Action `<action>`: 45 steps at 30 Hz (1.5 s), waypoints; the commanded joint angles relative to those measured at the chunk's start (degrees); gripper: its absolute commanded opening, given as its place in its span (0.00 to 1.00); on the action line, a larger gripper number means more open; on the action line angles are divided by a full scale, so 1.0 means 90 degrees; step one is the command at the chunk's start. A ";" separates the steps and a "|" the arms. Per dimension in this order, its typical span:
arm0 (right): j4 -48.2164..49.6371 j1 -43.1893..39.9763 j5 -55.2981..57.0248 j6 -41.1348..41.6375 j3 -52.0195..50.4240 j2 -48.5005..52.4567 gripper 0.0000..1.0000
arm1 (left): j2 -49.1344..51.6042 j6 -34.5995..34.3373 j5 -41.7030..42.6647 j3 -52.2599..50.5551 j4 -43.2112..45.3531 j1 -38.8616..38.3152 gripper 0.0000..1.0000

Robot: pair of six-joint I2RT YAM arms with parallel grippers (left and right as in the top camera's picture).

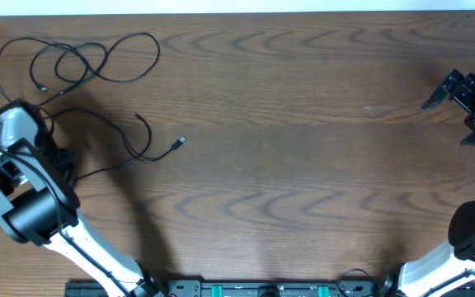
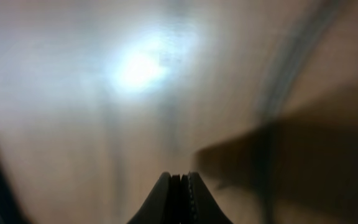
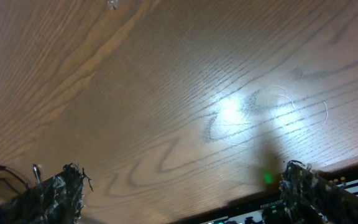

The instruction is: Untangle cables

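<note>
Judging by how things lie, the untangling is barely begun. The black cables [image 1: 97, 66] sit bunched at about ten o'clock on the table [image 1: 303, 165], with neither laid out straight or set apart.

The upper black cable [image 1: 130, 37] makes several loops that cross one another, and one small end points in toward the heap. The lower black cable [image 1: 143, 132] arcs out toward four o'clock from the bunch. It crosses itself once and ends in a plug [image 1: 180, 142] lying free on bare wood. Its other stretch runs under the left arm [image 1: 31, 206], so I cannot tell whether the two black cords are still knotted together there. A white one lies apart at the left edge; some of it may be hidden beneath that arm.

The left gripper [image 2: 179, 186] has its fingers pressed together, low over the nine o'clock edge of the bunch. The wrist view is too blurred to show whether a strand is pinched between them.

The right gripper [image 3: 183, 171] stands spread wide and empty at about three o'clock, well apart from every cable.

What is left, as I read it, is nearly all of the job: opening the loops, drawing each cord clear of the others, and laying them down apart.
</note>
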 commanded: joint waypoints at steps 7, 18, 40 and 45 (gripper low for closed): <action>-0.0005 -0.0010 -0.0015 -0.0075 0.0075 -0.0024 0.99 | -0.0826 -0.0648 -0.1047 -0.0017 -0.0219 0.0245 0.08; -0.0005 -0.0010 -0.0015 -0.0075 0.0075 -0.0024 0.99 | -0.1530 0.1957 0.2531 -0.0005 0.3036 -0.1052 0.10; -0.0005 -0.0010 -0.0015 -0.0075 0.0075 -0.0024 0.99 | 0.0216 0.2759 0.1158 -0.0007 0.4845 -0.1933 0.09; -0.0005 -0.0010 -0.0015 -0.0075 0.0075 -0.0024 0.99 | 0.0369 0.2764 0.1156 -0.0007 0.4857 -0.1928 0.09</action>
